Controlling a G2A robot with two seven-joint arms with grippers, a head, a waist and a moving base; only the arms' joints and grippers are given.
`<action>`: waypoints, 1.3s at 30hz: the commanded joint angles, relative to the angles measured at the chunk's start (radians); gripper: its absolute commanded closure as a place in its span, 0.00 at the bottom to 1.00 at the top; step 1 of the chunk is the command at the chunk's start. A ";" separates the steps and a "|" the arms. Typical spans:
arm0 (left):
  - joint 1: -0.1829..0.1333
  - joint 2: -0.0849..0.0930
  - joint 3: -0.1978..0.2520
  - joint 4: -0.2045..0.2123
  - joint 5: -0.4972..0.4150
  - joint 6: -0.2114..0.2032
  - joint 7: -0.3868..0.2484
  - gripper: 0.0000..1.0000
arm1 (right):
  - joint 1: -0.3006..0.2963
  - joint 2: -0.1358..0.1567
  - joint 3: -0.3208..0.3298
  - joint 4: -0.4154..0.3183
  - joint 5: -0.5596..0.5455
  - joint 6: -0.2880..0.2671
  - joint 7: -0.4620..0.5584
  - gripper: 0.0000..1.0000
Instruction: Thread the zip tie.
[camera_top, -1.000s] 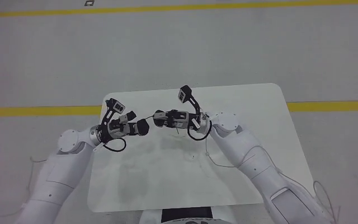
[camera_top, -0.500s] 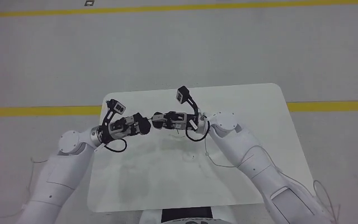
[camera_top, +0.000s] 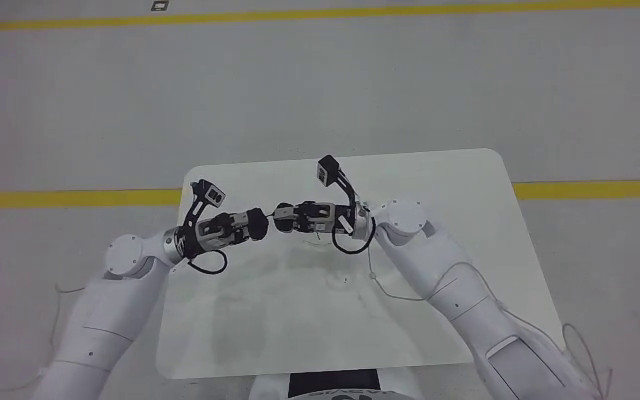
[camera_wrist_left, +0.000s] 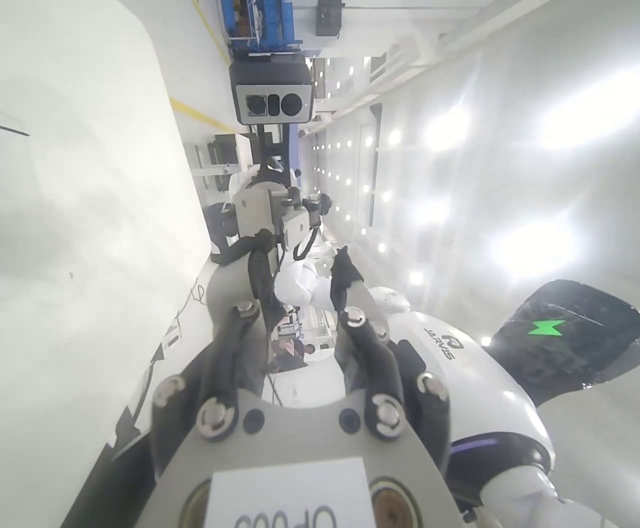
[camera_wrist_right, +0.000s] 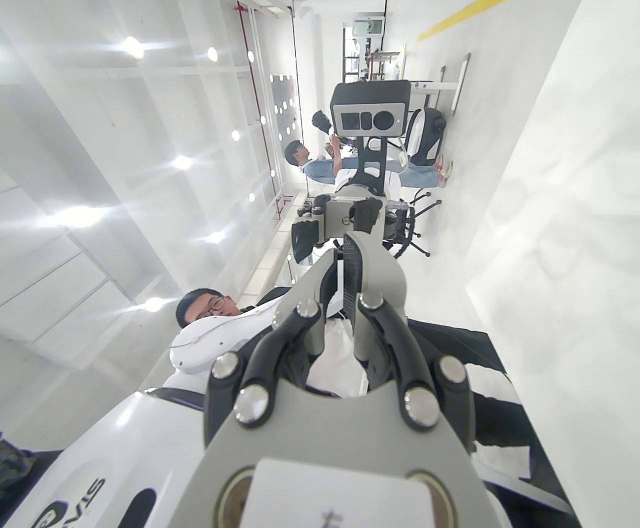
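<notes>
White round-cornered table (camera_top: 480, 200)

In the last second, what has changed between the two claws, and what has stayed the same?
The left claw moved toward the right claw, and the right claw shifted slightly toward the robot, so the gap between them narrowed and they now nearly meet tip to tip. Nothing was visibly taken hold of or let go. Both stay above the same part of the white table.

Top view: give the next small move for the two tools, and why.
Likely ease the shut right tool slightly toward the open left tool: their tips nearly meet above the table, and the zip tie is too thin to make out, so keep it slow.
</notes>
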 joint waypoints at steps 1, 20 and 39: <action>0.002 0.000 -0.001 -0.003 0.000 0.000 0.001 0.78 | -0.002 0.001 0.001 -0.004 -0.002 0.003 -0.001 1.00; 0.030 0.002 -0.013 -0.024 0.006 0.003 0.003 0.87 | -0.019 0.006 -0.010 -0.030 0.011 0.020 0.010 1.00; 0.041 0.001 -0.018 -0.031 -0.006 0.004 0.001 1.00 | -0.022 0.006 -0.027 -0.038 0.027 0.023 0.003 1.00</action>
